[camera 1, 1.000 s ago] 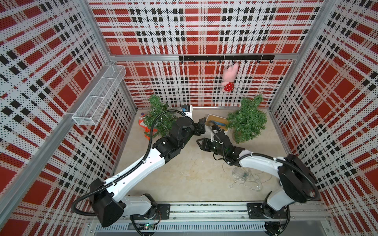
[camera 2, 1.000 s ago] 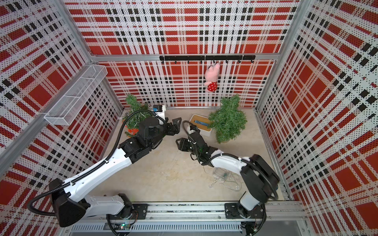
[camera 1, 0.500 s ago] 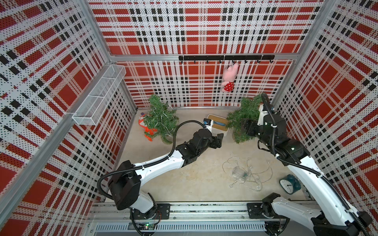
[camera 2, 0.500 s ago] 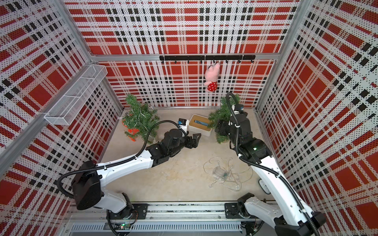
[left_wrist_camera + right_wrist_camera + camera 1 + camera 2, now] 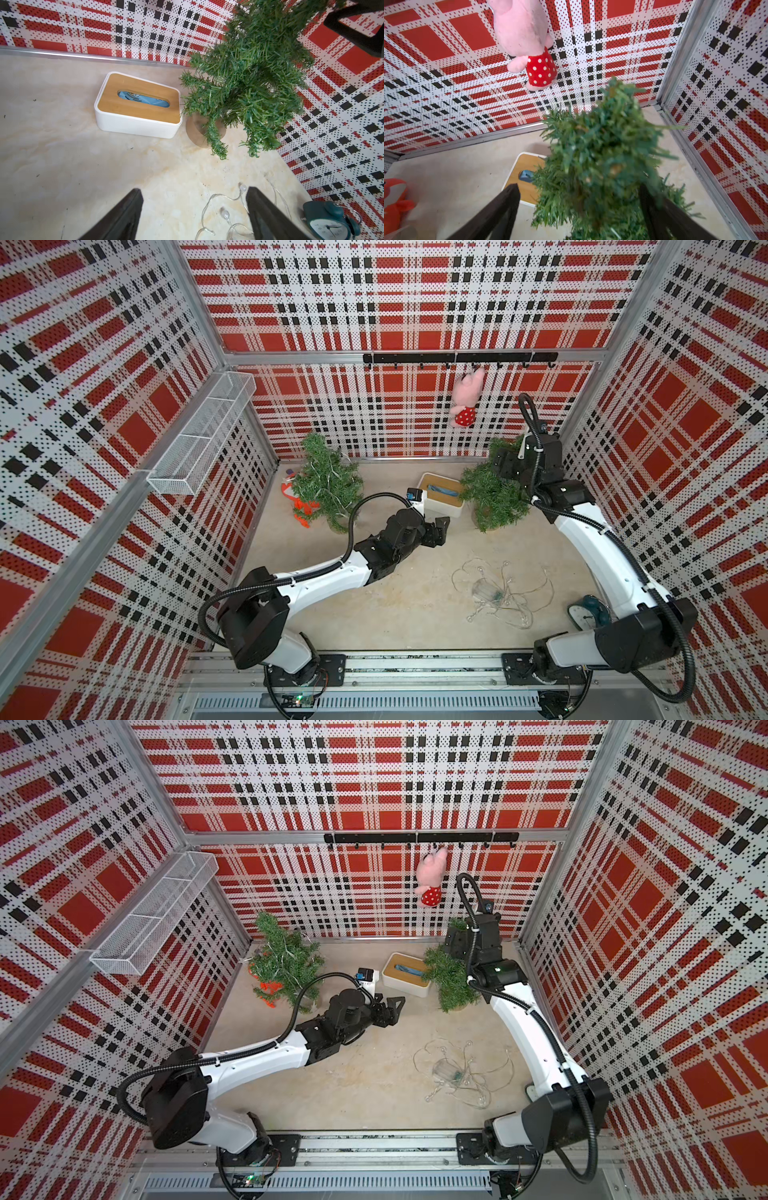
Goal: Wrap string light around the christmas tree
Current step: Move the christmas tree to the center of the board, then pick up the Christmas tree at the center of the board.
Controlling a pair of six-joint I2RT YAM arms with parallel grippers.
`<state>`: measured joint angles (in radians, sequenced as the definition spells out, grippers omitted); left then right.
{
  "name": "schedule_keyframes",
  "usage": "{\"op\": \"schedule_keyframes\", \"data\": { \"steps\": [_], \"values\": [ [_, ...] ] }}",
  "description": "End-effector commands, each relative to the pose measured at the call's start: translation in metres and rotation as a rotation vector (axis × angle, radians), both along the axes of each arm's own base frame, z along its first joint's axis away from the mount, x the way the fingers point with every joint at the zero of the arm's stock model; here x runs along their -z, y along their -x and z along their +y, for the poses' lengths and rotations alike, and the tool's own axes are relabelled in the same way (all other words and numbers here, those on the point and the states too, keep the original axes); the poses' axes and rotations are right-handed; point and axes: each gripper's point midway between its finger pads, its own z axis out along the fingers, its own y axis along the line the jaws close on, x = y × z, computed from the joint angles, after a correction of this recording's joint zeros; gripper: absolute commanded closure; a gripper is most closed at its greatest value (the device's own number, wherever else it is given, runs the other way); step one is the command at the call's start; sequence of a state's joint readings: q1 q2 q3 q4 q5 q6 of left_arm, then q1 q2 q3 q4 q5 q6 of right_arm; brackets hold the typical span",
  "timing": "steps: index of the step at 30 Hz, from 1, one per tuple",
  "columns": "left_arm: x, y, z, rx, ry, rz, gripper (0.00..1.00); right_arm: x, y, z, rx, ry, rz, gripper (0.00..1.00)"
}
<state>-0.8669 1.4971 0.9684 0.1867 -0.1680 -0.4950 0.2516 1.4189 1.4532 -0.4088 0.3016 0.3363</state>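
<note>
Clear-wired string light [image 5: 487,593] sits heaped on the beige surface [image 5: 395,610] near the bare green christmas tree [image 5: 494,497]. My right hand [image 5: 578,188] is open astride the treetop, left hand [image 5: 193,190] open too. No wrapping yet; next I'd grab the treetop.

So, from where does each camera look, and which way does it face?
Top views: high in front, looking down toward the back wall; left hand, right hand and both arms show.
Left wrist: low behind the left hand, facing tissue box and bare tree; open hand shows.
Right wrist: above that tree's top, facing the pink toy; open hand straddling the tree.
Shared: both wrists see tree and tissue box.
</note>
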Motion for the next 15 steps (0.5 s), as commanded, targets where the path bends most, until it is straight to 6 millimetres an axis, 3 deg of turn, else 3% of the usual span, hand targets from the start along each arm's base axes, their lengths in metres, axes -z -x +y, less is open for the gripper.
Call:
{"op": "schedule_keyframes", "data": {
  "steps": [1,4,9,15],
  "values": [
    [-0.013,-0.002,-0.006,0.019,0.055,-0.013,0.18,-0.033,-0.017,-0.005,0.013,0.041,-0.170,0.10],
    [-0.014,-0.002,-0.009,0.026,0.056,-0.013,0.19,-0.032,-0.025,-0.002,-0.007,0.063,-0.191,0.18],
    [-0.011,-0.003,-0.004,0.010,0.051,-0.013,0.19,-0.025,-0.022,0.002,-0.034,0.071,-0.187,0.41],
    [-0.002,-0.005,-0.004,0.010,0.043,0.003,0.19,-0.045,-0.012,-0.001,-0.046,0.126,-0.228,0.75]
  ]
}}
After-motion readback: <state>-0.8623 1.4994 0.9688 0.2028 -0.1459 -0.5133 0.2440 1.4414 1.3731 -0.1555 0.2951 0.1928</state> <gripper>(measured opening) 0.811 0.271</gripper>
